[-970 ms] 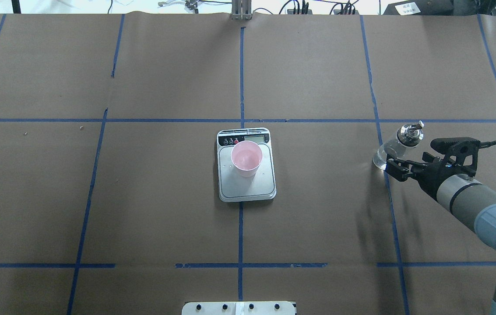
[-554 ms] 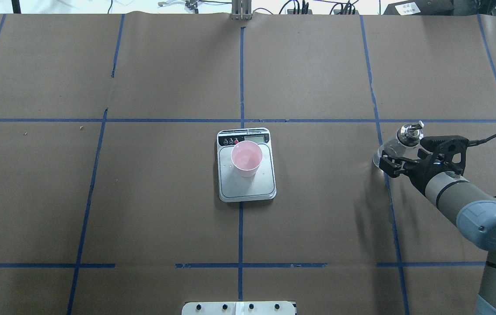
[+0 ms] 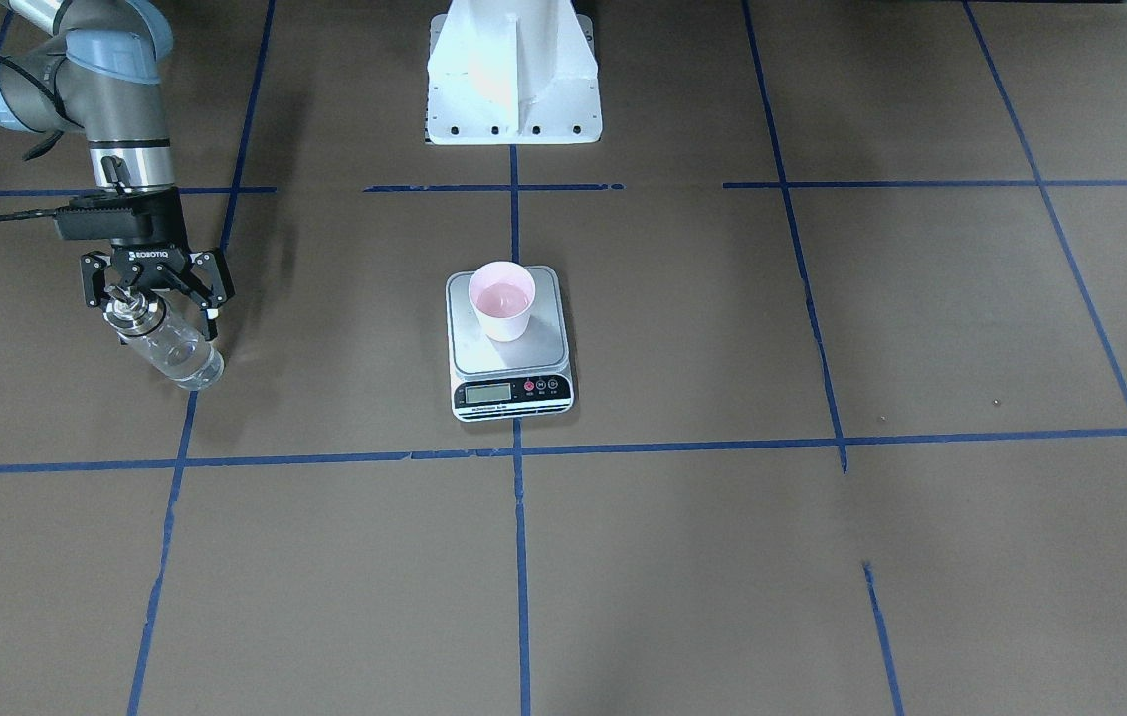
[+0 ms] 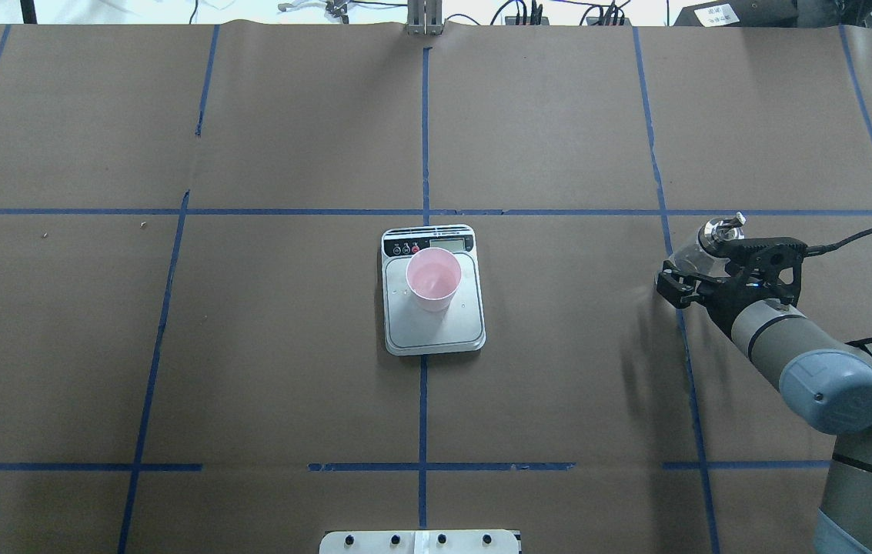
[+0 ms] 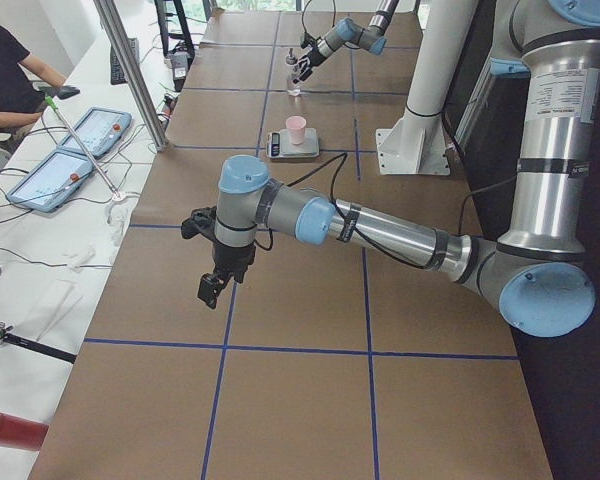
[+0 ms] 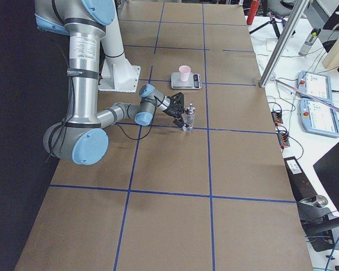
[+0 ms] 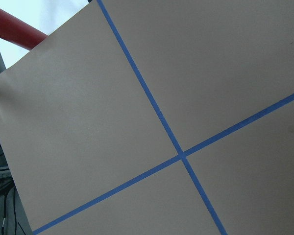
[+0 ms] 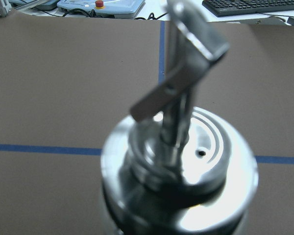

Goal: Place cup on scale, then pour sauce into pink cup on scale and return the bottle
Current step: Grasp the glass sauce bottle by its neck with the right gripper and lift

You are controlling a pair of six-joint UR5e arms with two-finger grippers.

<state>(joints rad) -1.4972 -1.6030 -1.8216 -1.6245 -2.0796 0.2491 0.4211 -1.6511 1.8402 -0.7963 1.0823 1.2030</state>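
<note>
Front-facing view: shows cup [image 3: 501, 296] upright on scale [image 3: 548, 348] platform, mid-table [image 3: 822, 547]. Shows bottle [image 3: 175, 350] standing on table, well apart from scale, on right arm's side. Shows right gripper [image 3: 155, 303] released and spread wide, with fingers either side of bottle's metal top, clear of it.

Overhead view: gives same layout, with most of bottle hidden under gripper.

Left side view: shows left gripper [image 5: 212, 285] above table, far from scale; cannot tell whether released or clenched.

Right wrist view: fills with blurred spout and collar.
</note>
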